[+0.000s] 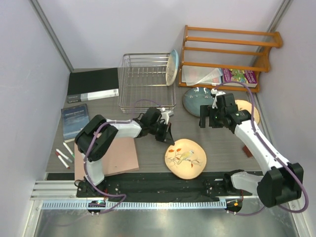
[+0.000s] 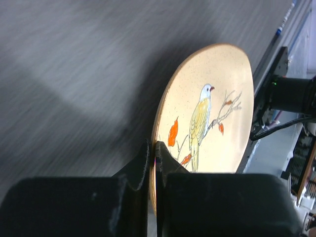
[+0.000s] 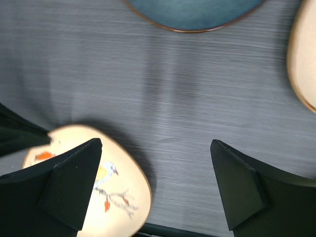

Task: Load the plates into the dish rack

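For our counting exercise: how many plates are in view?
4: pale plate upright in the dish rack; teal plate on the table; orange plate partly behind the right arm; bird plate in the left gripper.

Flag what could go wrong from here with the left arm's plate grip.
1. The left gripper pinches only the rim of the round yellow-orange ceramic bird plate; it may pivot or slip when lifted.
2. A cream-and-blue plate stands at the right end of the chrome wire dish rack; the incoming plate could knock it.
3. The open right gripper hangs nearby; the arms could clash.
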Controlling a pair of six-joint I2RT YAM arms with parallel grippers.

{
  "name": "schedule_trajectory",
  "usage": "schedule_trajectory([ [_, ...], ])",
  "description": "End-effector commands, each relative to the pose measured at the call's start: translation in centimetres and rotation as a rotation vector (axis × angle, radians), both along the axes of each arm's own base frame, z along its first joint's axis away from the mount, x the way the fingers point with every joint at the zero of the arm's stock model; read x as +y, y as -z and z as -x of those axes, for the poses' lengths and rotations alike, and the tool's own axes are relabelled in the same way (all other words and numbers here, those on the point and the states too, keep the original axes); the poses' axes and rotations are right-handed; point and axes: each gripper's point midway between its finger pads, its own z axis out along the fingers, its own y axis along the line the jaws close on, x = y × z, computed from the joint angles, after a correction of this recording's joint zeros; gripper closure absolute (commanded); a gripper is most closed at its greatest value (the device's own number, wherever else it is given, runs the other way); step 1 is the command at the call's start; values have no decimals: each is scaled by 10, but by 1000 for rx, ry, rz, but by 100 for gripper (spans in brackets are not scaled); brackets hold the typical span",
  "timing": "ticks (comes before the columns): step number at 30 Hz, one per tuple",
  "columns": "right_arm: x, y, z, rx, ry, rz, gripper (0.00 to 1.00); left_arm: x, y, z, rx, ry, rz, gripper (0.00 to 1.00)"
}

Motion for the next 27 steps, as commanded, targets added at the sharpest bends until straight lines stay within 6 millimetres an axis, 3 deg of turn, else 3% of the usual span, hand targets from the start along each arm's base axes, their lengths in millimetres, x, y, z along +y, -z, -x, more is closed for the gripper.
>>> schedule_trajectory([
  [1, 46, 3, -14, 32, -265, -151, 3, 38, -22, -29, -58, -108, 3, 100],
  [2, 60, 3, -10, 48, -359, -214, 4, 45, -19, -29, -51, -120, -8, 100],
  [6, 84, 26, -7, 148, -447, -336, 5, 65, -21, -40, -63, -170, -16, 100],
  [16, 102, 83, 9, 371, -473, -495, 10, 103, -18, -60, -52, -281, -28, 100],
  [25, 119, 106, 49, 569, -492, -697, 15, 110, -1, -57, -18, -324, -38, 100],
  [27, 127, 101, 54, 589, -501, -781, 17, 109, 1, -58, -10, -337, -32, 100],
])
